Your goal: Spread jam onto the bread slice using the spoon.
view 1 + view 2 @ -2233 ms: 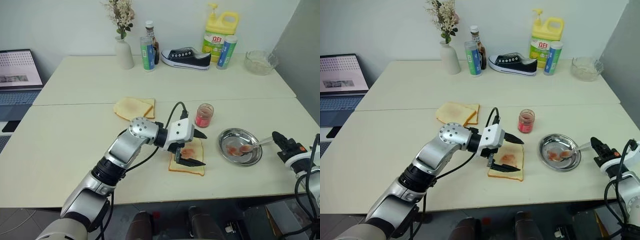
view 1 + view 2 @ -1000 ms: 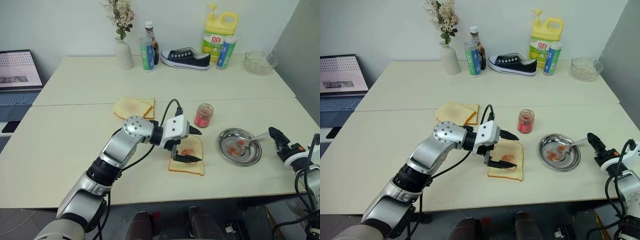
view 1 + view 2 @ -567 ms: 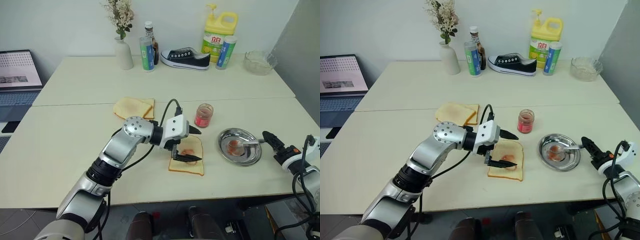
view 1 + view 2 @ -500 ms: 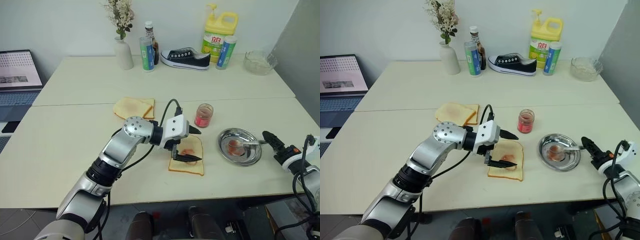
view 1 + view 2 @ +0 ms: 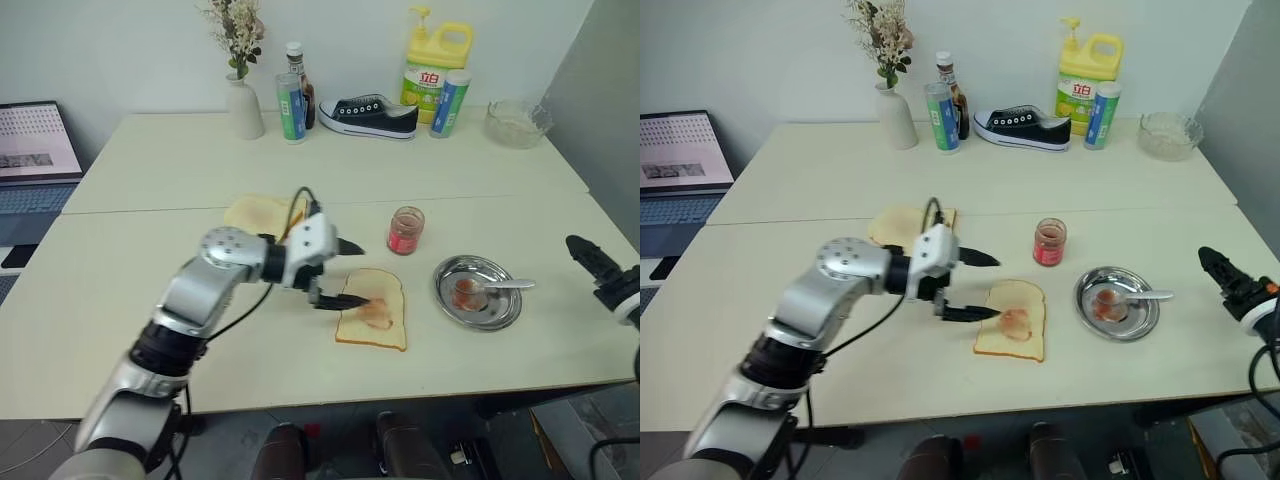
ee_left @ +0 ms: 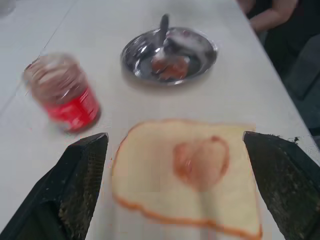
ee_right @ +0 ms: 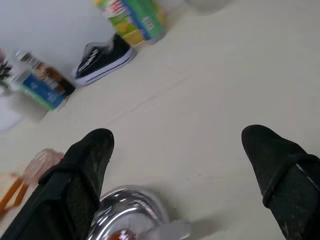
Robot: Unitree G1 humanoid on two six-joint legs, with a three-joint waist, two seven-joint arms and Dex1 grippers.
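Note:
The bread slice (image 5: 380,325) lies at the table's front centre with a red smear of jam (image 5: 375,313) on its face. More jam fills the small glass jar (image 5: 405,230) just behind it. The spoon (image 5: 503,285) rests in the round steel dish (image 5: 505,310), handle pointing right, over red smears. My left gripper (image 5: 355,274) hovers open at the slice's left edge, facing the slice (image 6: 150,195), nothing between its fingers. My right gripper (image 5: 590,262) hangs open and empty to the right of the dish (image 7: 125,200), apart from the spoon.
A pile of paler slices (image 5: 262,213) lies behind my left arm. Along the back edge stand a vase (image 5: 244,105), bottles (image 5: 293,92), a black shoe (image 5: 370,115), a yellow jug (image 5: 435,65) and a glass bowl (image 5: 517,122). A laptop (image 5: 35,140) sits far left. A person's arm (image 6: 272,12) is beyond the table's edge.
My left gripper has slid left from over the bread slice to its left edge. My right gripper has risen and pulled away rightward from the spoon's handle. The spoon stays in the dish.

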